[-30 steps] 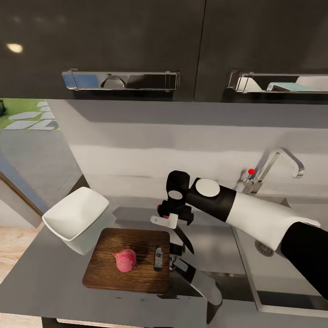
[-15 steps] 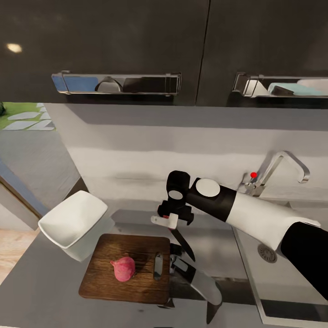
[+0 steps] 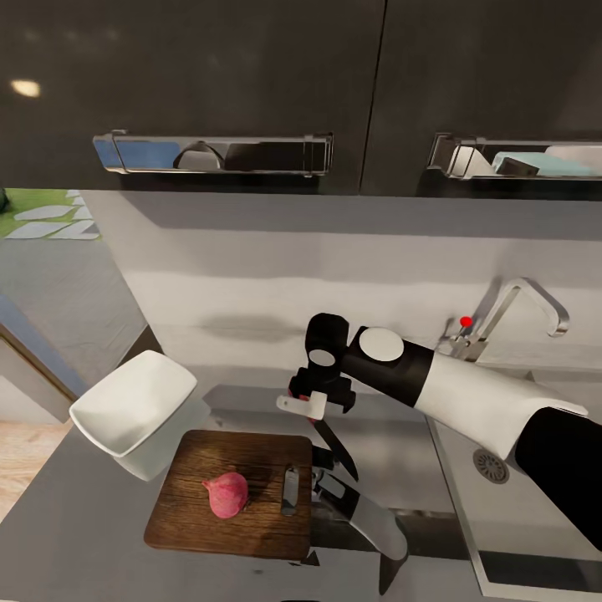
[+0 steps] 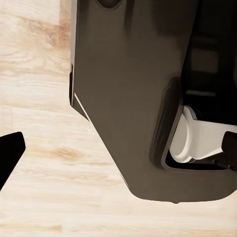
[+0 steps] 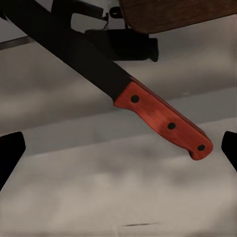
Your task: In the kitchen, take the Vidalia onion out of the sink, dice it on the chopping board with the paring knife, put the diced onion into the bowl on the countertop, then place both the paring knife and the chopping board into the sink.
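The pink-red Vidalia onion (image 3: 226,494) rests on the brown chopping board (image 3: 188,522) on the grey countertop (image 3: 75,535). The white bowl (image 3: 134,407) stands tilted at the board's far left corner. Right of the board is the paring knife (image 3: 336,445), its dark blade pointing toward me. My right gripper (image 3: 311,410) is over its handle. In the right wrist view the red-brown handle of the knife (image 5: 163,123) lies between the wide-apart fingertips of my right gripper (image 5: 118,150), untouched, with the board's edge (image 5: 177,12) beyond. My left gripper (image 4: 118,150) is open over wood floor.
The sink (image 3: 527,510) with its round drain is at the right, under the chrome tap (image 3: 510,313) with a red knob. Dark wall cabinets with steel handles (image 3: 213,153) hang above. A grey-white part of my own body with a dark tip (image 3: 361,514) shows by the board's right edge.
The head view shifted a little, so the board, bowl and tap sit slightly differently in the picture. The right arm, the knife and the onion keep their places.
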### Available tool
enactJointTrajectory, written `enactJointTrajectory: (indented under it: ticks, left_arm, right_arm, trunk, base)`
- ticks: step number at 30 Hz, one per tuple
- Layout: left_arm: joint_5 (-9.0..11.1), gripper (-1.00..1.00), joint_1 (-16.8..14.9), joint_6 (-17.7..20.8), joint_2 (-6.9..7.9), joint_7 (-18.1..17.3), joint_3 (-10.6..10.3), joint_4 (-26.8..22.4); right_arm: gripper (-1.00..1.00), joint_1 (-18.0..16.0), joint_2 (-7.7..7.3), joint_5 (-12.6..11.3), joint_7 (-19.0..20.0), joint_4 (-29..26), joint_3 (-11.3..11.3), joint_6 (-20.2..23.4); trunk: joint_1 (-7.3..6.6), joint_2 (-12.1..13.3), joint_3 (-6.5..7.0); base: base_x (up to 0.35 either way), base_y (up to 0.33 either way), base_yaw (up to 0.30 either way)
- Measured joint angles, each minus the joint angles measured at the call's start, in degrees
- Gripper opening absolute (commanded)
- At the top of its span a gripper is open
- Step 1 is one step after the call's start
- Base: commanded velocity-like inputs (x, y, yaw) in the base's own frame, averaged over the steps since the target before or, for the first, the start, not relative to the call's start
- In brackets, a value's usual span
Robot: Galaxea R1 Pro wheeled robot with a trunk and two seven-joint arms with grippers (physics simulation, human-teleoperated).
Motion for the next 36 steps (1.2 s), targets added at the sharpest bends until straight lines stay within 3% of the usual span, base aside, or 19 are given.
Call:
enactJointTrajectory:
  ticks: [11, 15, 24, 31, 36]
  left_arm:
    - [0.0, 1.00, 0.0, 0.2, -0.27, 0.0, -0.1, 0.1]
    - [0.0, 1.00, 0.0, 0.6, -1.25, 0.0, -0.1, 0.2]
    - [0.0, 1.00, 0.1, 4.2, -2.14, 0.0, -0.1, 0.3]
    - [0.0, 1.00, 0.3, 4.5, -2.83, 0.0, -0.1, 0.3]
    - [0.0, 1.00, 0.3, 4.5, -2.89, 0.0, -0.1, 0.3]
  right_arm:
    - [1.00, 0.0, 0.20, 0.0, -0.3, 0.2, 0.0, 0.0]
    - [1.00, 0.0, 0.19, 0.0, -0.3, 0.3, 0.0, 0.0]
    - [1.00, 0.0, 0.42, 0.0, -1.3, 0.3, 0.0, 0.5]
    - [1.00, 0.0, 0.61, -0.1, -3.2, 0.3, 0.0, 5.5]
    - [1.00, 0.0, 0.62, -0.1, -3.7, 0.3, 0.1, 5.8]
  trunk:
    - [0.00, 0.0, 0.00]
    - [0.00, 0.0, 0.00]
    - [0.00, 0.0, 0.00]
    - [0.00, 0.0, 0.00]
    - [0.00, 0.0, -0.23]
  base:
    - [0.000, 0.000, 0.000]
    - [0.000, 0.000, 0.000]
    - [0.000, 0.000, 0.000]
    - [0.000, 0.000, 0.000]
    - [0.000, 0.000, 0.000]
